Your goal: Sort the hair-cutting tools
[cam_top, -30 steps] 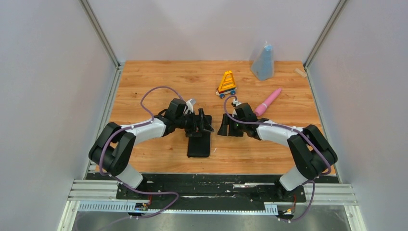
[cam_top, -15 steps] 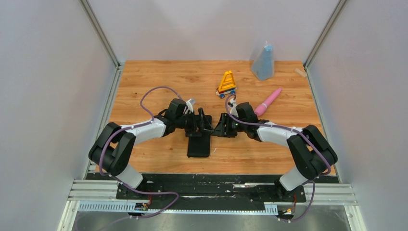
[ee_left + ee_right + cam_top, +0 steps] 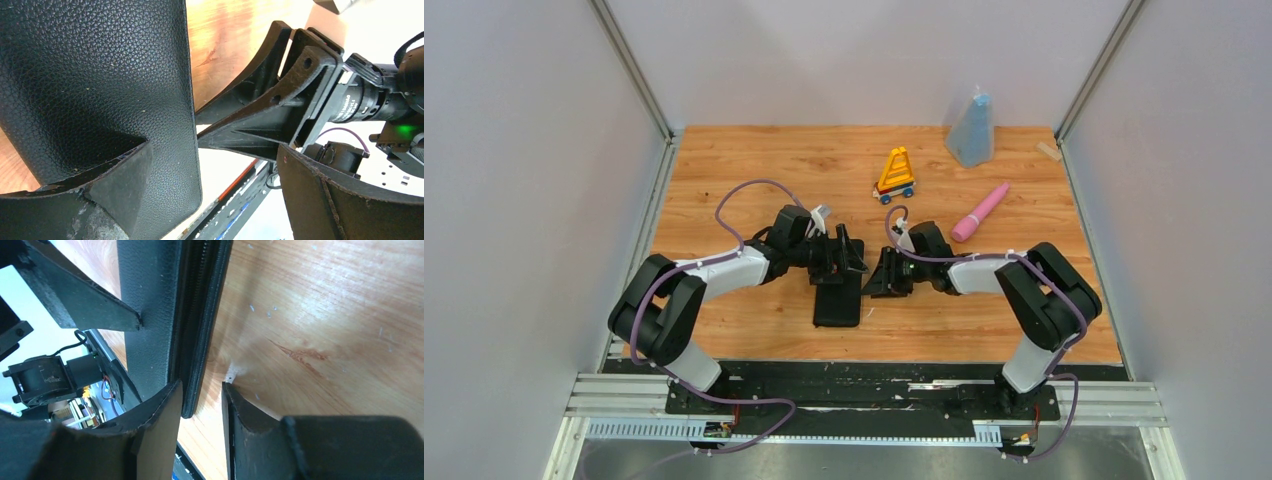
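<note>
Shifted since a second ago: right gripper, now further left and lower in the top view, hard by the right edge of the black case, elbow folded in nearer its base. Narrower between the fingers, too, than in the earlier picture. Left gripper and case in the same place as before.

Right gripper, seen from its own wrist: straddles the case's zip edge near a corner, one finger on the leather side, the other over the wood of the table. Leaves a sliver of bare wood between the zip edge and that outer finger, so partly drawn together but not clamped on the case.

Left gripper, seen from its own wrist: hangs spread wide at the far end of the case, one finger above the grained black leather, the other past the case's edge. Grips nothing. Faces the right gripper's fingers, close by across that edge.

Case: lies flat on the wood, long side running away from the bases, between the two grippers.

Scissors and combs: not seen in any view; cannot tell where.

Further back on the table, well apart from both grippers: yellow-orange toy on wheels, pink wand lying slantwise to its right, pale blue bag near the far right corner.
</note>
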### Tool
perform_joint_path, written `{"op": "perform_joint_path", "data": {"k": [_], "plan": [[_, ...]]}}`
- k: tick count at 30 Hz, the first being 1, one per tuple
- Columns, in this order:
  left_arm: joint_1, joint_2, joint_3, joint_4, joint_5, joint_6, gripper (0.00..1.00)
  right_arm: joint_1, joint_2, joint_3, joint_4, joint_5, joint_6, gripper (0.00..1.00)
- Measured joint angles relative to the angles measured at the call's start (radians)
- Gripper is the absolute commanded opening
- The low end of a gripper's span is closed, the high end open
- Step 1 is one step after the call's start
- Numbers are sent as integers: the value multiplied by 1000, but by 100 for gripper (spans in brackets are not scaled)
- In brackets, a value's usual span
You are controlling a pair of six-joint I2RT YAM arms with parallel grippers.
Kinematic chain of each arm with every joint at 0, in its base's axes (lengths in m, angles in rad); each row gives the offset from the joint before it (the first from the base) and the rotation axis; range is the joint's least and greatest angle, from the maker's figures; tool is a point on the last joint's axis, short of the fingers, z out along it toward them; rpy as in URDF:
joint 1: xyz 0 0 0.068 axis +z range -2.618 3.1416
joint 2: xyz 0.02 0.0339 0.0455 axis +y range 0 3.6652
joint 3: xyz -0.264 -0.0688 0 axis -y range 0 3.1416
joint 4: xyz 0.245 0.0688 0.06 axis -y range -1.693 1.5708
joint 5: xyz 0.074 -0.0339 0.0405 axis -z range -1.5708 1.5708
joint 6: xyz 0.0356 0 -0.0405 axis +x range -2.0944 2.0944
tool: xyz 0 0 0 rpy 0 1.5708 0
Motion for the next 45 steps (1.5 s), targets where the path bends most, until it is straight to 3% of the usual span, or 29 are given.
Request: {"op": "perform_joint_path", "data": {"k": [14, 25, 31, 38, 45], "plan": [[0, 0, -5, 7, -5, -7, 99, -2, -62, -26, 37, 2, 26, 40], [0, 0, -6, 8, -5, -18, 99, -1, 59, -16, 107, -35, 76, 28], [0, -53, -5, -50, -23, -13, 100, -3, 72, -8, 107, -48, 76, 27], [50, -209, 34, -267, -159, 82, 91, -3, 74, -2, 101, -52, 62, 27], [132, -144, 35, -348, -201, 162, 77, -3, 80, 10, 87, -58, 39, 26]]}}
